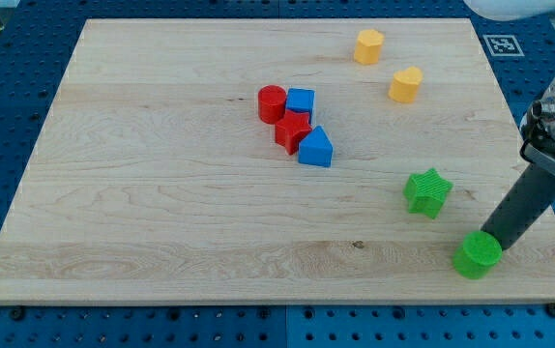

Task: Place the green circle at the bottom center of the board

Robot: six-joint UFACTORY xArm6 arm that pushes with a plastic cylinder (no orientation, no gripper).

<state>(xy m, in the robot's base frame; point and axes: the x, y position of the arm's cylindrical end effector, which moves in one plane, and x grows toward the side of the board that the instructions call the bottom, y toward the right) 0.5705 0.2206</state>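
Note:
The green circle (477,256) sits near the board's bottom right corner. My tip (497,246) rests right against the circle's upper right side, and the dark rod rises from it toward the view's right edge. A green star (426,191) lies up and to the left of the circle, apart from it.
A cluster near the board's centre holds a red circle (272,102), a blue cube (301,102), a red star (292,131) and a blue triangle (316,148). A yellow hexagon (368,45) and a yellow heart (405,84) lie at the top right. The wooden board (161,213) ends just below the green circle.

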